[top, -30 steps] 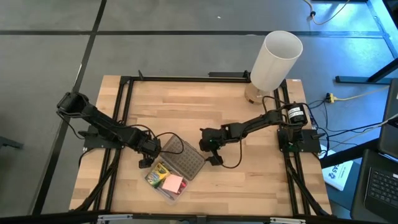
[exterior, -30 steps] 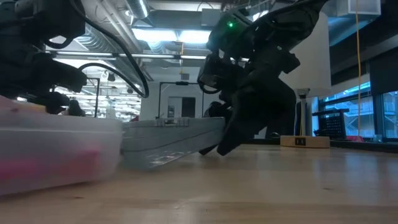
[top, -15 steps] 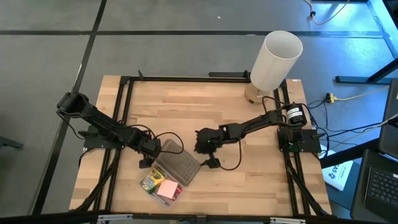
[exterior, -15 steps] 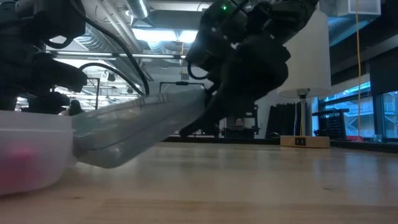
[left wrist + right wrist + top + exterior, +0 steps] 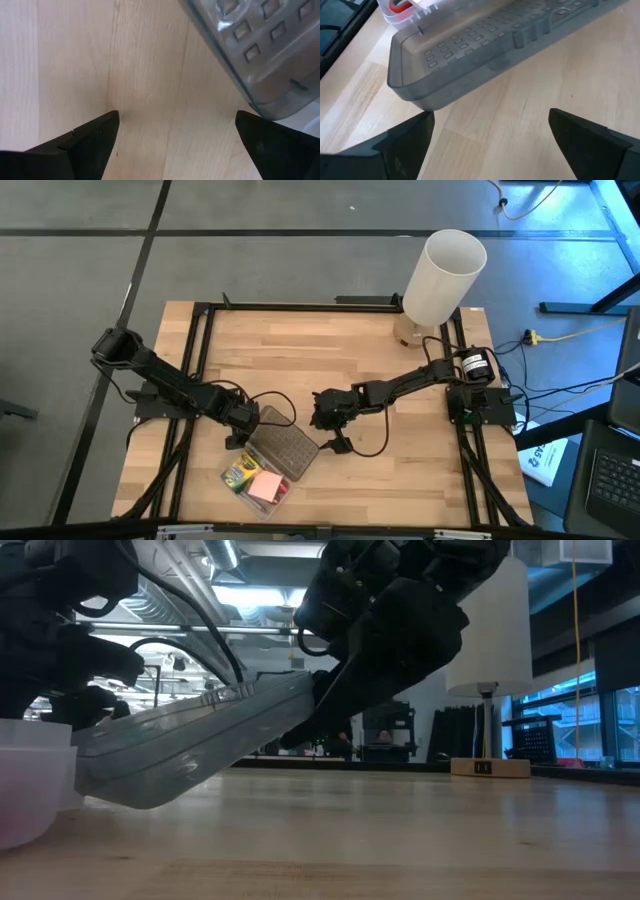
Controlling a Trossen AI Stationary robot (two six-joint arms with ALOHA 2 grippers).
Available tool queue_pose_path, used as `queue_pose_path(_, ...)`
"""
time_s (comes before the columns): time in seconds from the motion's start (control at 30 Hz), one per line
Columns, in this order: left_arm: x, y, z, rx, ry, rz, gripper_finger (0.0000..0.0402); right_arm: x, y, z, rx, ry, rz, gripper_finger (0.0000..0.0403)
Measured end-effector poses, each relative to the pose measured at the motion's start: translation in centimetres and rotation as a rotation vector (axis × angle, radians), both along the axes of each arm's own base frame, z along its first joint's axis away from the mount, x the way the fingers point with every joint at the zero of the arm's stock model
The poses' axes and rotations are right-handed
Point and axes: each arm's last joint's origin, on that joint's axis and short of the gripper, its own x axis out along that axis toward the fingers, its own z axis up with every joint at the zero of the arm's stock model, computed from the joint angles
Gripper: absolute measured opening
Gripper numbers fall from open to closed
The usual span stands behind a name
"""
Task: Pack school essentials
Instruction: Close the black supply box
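The clear box [image 5: 250, 498] lies near the table's near-left corner with the green-and-yellow crayon box [image 5: 240, 472] and the pink block [image 5: 263, 485] in it. A red scissors handle [image 5: 400, 5] shows in the box in the right wrist view. Pencil and pen are not visible. The grey dotted lid [image 5: 285, 445] is tilted, its left end low at the box and its right end raised. My left gripper [image 5: 235, 435] is open over bare table at the lid's far-left side. My right gripper [image 5: 322, 428] is open at the lid's right end. My right gripper [image 5: 490, 120] comes slanting down from the table's right. The lid's raised right edge [image 5: 305, 700] stands right against its fingers [image 5: 335, 715] in the low view. I cannot tell whether a finger touches it or lies under it.
A tall white cylinder [image 5: 445, 275] stands on a wooden base at the far right corner. Black frame rails [image 5: 200, 360] run along the table's edges, and cables loop near both grippers. Bare wood lies in the far middle and near right.
My right gripper has moved toward the table's left. The lid's right end has risen from nearly flat to a steep tilt, with its left end staying low at the box. Box and lid have slid toward the near-left corner.
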Motion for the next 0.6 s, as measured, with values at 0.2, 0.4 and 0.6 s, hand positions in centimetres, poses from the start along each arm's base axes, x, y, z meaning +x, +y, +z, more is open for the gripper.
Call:
queue_pose_path(0.2, 0.00, 0.00, 0.00, 0.000, 0.000, 0.000, 0.0394, -0.03, 0.02, -0.02, 0.010, 0.006, 0.002, 0.0394)
queue_pose_path(0.4, 0.00, 0.01, 0.00, 0.003, 0.000, 0.000, 0.0394, -0.35, -0.03, -0.33, 0.002, 0.051, 0.002, 0.0394)
queue_pose_path(0.6, -0.31, 0.16, 0.01, 0.020, 0.027, -0.004, 0.0394, -0.69, -0.51, -0.78, -0.075, 0.117, -0.132, 0.0394)
